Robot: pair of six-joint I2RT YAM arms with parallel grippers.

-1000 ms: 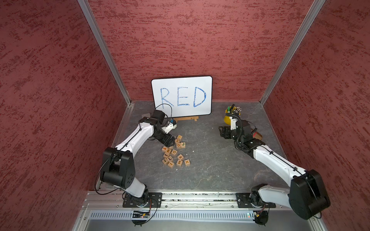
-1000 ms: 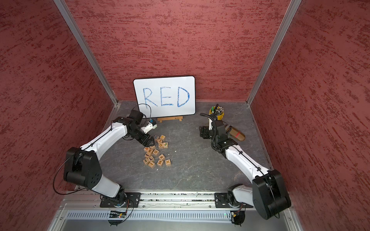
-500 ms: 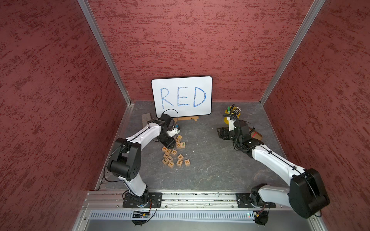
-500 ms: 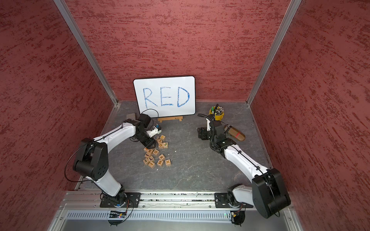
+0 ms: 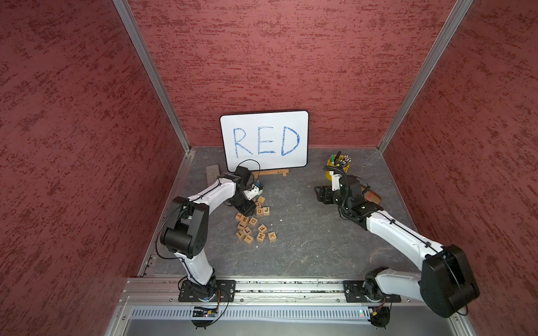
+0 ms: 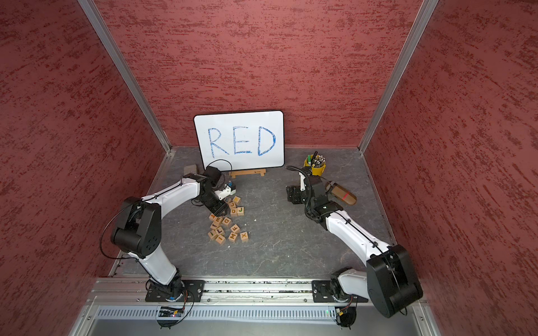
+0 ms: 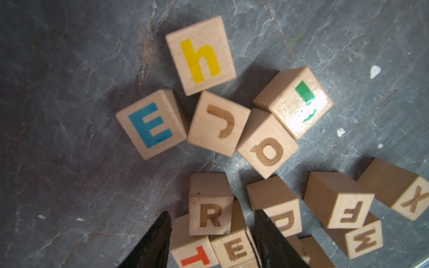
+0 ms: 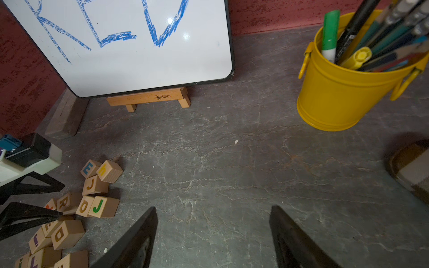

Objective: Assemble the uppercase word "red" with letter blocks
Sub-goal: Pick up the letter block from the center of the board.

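Three changes show over the last second, all on the left side: the left arm has swung its elbow inward, the left claw (image 7: pixel 212 212) has come down onto the far left edge of the pile, and its jaws have narrowed from wide to roughly half spread. They now straddle the R block (image 7: pixel 210 215) with a sliver of gap on each side, so nothing is gripped yet (the closing looks unfinished). In both top views the claw's body hides that block.

The R block lies on the left half of the table (image 5: pixel 305 247). It seems to ride up on a T block (image 7: pixel 195 257) and the E block (image 7: pixel 235 251), with the D block (image 7: pixel 284 221) close by, just past one finger. None of the three has left the pile, and no word is laid out in front of the whiteboard (image 5: pixel 263 139).

The right claw (image 8: pixel 213 232) has barely moved. It hangs wide open and empty over bare table on the right, well apart from the blocks.

My reading is that the first pick, the R, is about to be made. The risk is the crowding, since a closing finger may catch the E block or D block and drag it along. A blue E block (image 7: pixel 151 125) on the far side of the pile is a decoy to ignore.
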